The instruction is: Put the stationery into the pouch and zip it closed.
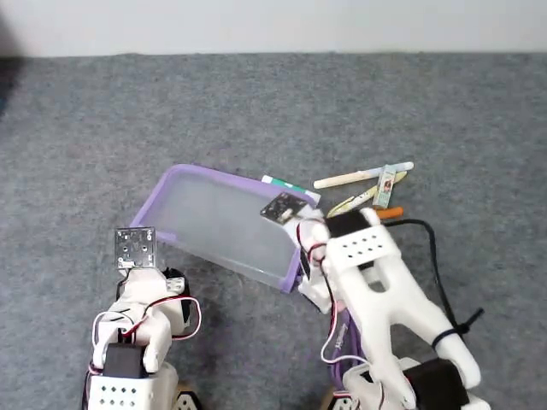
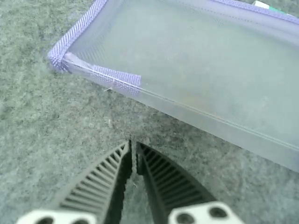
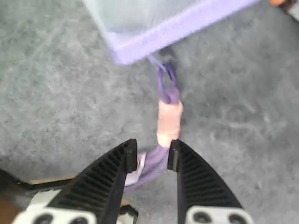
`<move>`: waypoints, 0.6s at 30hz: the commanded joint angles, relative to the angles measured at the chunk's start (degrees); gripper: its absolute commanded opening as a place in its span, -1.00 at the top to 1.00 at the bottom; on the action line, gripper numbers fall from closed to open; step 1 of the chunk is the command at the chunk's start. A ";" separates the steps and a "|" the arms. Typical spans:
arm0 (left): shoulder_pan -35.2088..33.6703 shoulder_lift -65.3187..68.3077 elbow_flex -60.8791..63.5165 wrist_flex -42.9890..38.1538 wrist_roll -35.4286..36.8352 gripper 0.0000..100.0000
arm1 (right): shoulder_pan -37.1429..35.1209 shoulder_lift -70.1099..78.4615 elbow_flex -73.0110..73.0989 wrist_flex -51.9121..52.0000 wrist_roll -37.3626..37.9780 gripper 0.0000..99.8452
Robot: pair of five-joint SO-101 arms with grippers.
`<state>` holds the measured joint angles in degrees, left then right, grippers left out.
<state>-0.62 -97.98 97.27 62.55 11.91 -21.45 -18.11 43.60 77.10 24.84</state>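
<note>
The translucent pouch [image 1: 222, 220] with purple trim lies flat at the table's middle. My right gripper [image 3: 152, 156] sits at its near right corner, half open around the purple zip pull strap [image 3: 156, 158]. The strap runs slack from the pouch corner [image 3: 140, 46] through a pink bead [image 3: 168, 119]. My left gripper [image 2: 134, 150] is shut and holds nothing, low over the carpet just short of the pouch's near left corner [image 2: 70, 60]. The stationery lies outside the pouch at its far right: a cream pen [image 1: 363, 177], a small tube [image 1: 386, 181], a yellow-green piece [image 1: 352, 203] and an orange piece [image 1: 390, 212].
A green-and-white item [image 1: 286, 184] pokes out at the pouch's far edge. The right arm [image 1: 385, 290] and its black cable [image 1: 436, 273] lie between the pouch and the table's near right. Grey carpet stretches open to the left and far side.
</note>
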 commanded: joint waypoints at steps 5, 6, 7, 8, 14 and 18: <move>-0.35 -0.44 -0.40 0.18 0.53 0.96 | -0.40 -0.04 5.98 -11.65 0.79 0.73; -0.35 -0.44 -0.40 0.18 0.53 0.96 | -0.13 -0.04 6.24 -12.09 0.79 0.73; -0.35 -0.44 -0.40 0.18 0.53 0.96 | 0.13 -0.04 6.24 -12.53 0.79 0.73; -0.35 -0.44 -0.40 0.18 0.53 0.96 | 0.48 -0.04 6.24 -13.14 0.79 0.73; -0.35 -0.44 -0.40 0.18 0.53 0.96 | 1.54 0.04 6.33 -14.46 3.96 0.73; -0.35 -0.44 -0.40 0.18 0.53 0.96 | 1.54 0.04 7.03 -14.37 4.40 0.73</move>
<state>-0.62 -97.98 97.27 62.55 11.91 -20.75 -17.93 50.37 63.21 28.26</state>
